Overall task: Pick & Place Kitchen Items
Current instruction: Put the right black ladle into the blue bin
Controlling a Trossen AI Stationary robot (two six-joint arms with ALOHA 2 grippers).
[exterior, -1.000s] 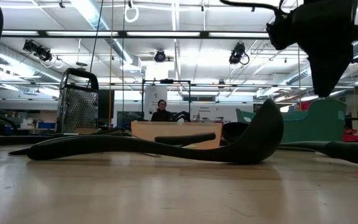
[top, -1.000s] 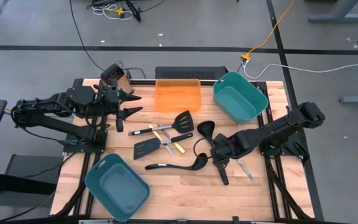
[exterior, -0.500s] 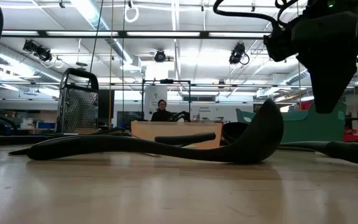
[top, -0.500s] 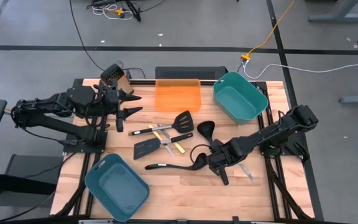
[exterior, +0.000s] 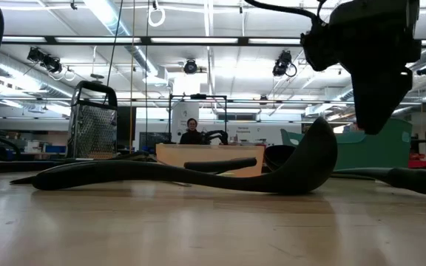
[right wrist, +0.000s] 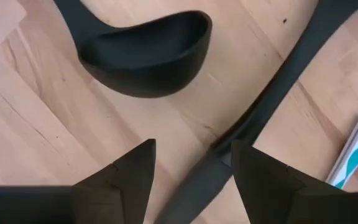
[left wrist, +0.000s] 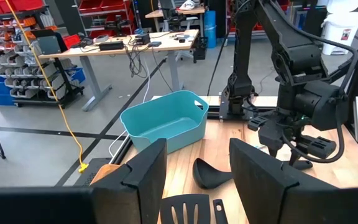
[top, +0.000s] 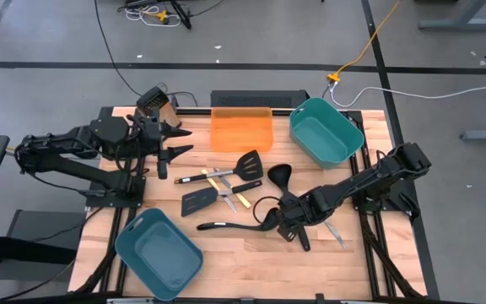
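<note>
Two black ladles lie on the wooden table. One (top: pixel 234 225) has its bowl (right wrist: pixel 148 53) near the table's middle. The other's bowl (top: pixel 279 175) lies farther back, and its handle (right wrist: pixel 272 93) runs toward the near edge. My right gripper (top: pixel 280 223) hangs open, pointing down, just above that handle beside the first ladle's bowl, a finger (right wrist: pixel 129 177) on either side and touching nothing. Two black spatulas, one slotted, and yellow-handled pieces (top: pixel 226 190) lie left of it. My left gripper (left wrist: pixel 194 180) waits open and raised at the far left.
One teal bin (top: pixel 326 129) stands at the far right, another (top: pixel 159 253) at the near left. An orange tray (top: pixel 241 128) lies at the far edge, a grater (top: pixel 157 105) at the far left. Silver cutlery (top: pixel 334 230) lies right of my right gripper.
My right gripper has sunk and gone toward the table's left edge, tipping a little steeper, and now stands over the ladle handle beside the other ladle's bowl. Its fingers stay open. No utensil has moved.
</note>
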